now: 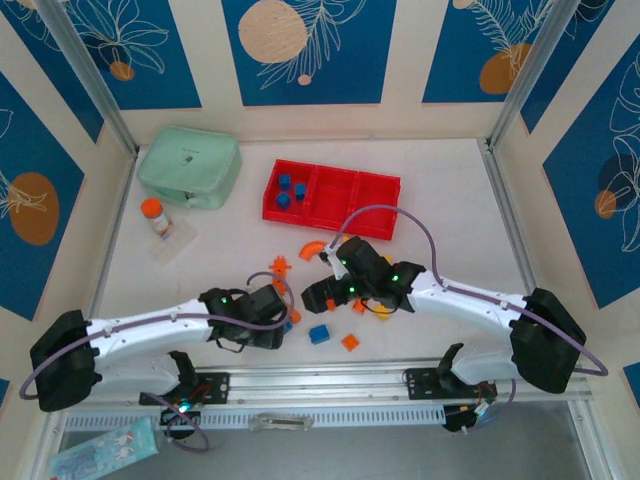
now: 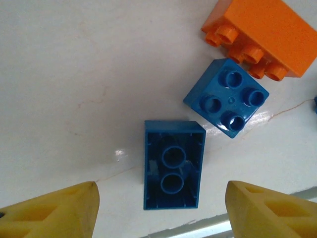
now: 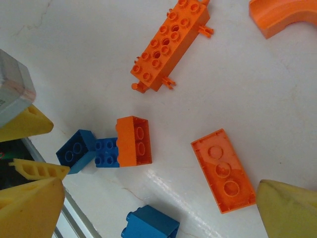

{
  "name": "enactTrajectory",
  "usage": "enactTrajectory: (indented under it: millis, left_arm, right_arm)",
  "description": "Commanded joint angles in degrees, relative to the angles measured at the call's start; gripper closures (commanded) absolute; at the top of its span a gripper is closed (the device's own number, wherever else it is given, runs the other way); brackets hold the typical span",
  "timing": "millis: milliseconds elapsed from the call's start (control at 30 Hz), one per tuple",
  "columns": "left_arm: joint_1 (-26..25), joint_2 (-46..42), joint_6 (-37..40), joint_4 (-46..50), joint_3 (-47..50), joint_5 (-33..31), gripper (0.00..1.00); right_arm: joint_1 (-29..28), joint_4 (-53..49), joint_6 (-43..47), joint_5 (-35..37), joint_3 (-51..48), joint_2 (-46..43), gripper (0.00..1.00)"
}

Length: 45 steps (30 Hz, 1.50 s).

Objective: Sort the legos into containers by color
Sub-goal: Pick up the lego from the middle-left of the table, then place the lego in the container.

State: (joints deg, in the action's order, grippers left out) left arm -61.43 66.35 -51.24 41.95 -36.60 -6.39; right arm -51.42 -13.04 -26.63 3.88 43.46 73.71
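Note:
My left gripper [image 2: 161, 203] hangs open over a blue lego [image 2: 173, 171] lying with its hollow underside towards the camera; both yellow fingers stand clear of it. Beside it are a studded blue lego [image 2: 227, 97] and an orange lego [image 2: 265, 34]. My right gripper [image 3: 158, 208] is open above loose pieces: a flat orange lego [image 3: 224, 170], a blue lego [image 3: 150, 223], a long orange lego [image 3: 168, 44] and an orange arch [image 3: 282, 15]. In the top view the left gripper [image 1: 288, 322] and right gripper [image 1: 330, 293] are close together. The red tray of containers [image 1: 320, 224] holds blue legos [image 1: 290, 190] in its left compartment.
A mint-green box [image 1: 190, 165] sits at the back left, with an orange-capped bottle [image 1: 154, 215] in front of it. An aluminium rail [image 1: 330, 380] runs along the table's near edge. A blue lego [image 1: 319, 334] and an orange lego [image 1: 350, 342] lie just before it.

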Motion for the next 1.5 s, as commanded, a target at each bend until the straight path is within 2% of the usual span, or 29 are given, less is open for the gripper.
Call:
enactTrajectory:
  millis: [0, 233, 367, 533, 667, 1000, 1200, 1467]
  left_arm:
    - [-0.5, 2.0, -1.4, -3.0, 1.3, 0.8, 0.33]
    - [-0.6, 5.5, -1.8, -6.2, 3.7, 1.1, 0.37]
    - [-0.6, 6.6, -3.1, -5.7, 3.9, 0.7, 0.44]
    - [-0.6, 5.4, -3.8, -6.9, 5.3, -0.3, 0.59]
    - [-0.6, 3.5, -4.2, -5.5, 5.2, -0.7, 0.65]
    - [0.3, -3.1, -0.1, 3.2, -2.5, -10.1, 0.70]
    - [8.4, -1.0, 10.2, 4.4, -13.7, -12.6, 0.71]
    - [20.8, 12.3, 21.8, -1.8, -28.9, -9.4, 0.71]
  right_arm:
    - [0.1, 1.1, -0.8, 1.0, -1.0, -1.3, 0.01]
    - [0.4, 1.6, -0.6, 0.9, -1.6, -1.8, 0.01]
    - [0.8, 1.8, -0.5, 0.7, -1.4, -2.0, 0.01]
    - [1.4, 2.7, -0.3, 0.5, -1.7, -2.5, 0.01]
    - [2.7, 2.7, -0.7, -0.4, -1.4, -2.8, 0.01]
    - [7.9, 3.1, -1.4, -4.2, -1.5, -5.6, 0.01]
    - [13.3, 1.8, -1.2, -5.8, -0.2, -6.5, 0.01]
    - [19.7, 1.4, -0.9, -8.5, 1.1, -7.0, 0.01]
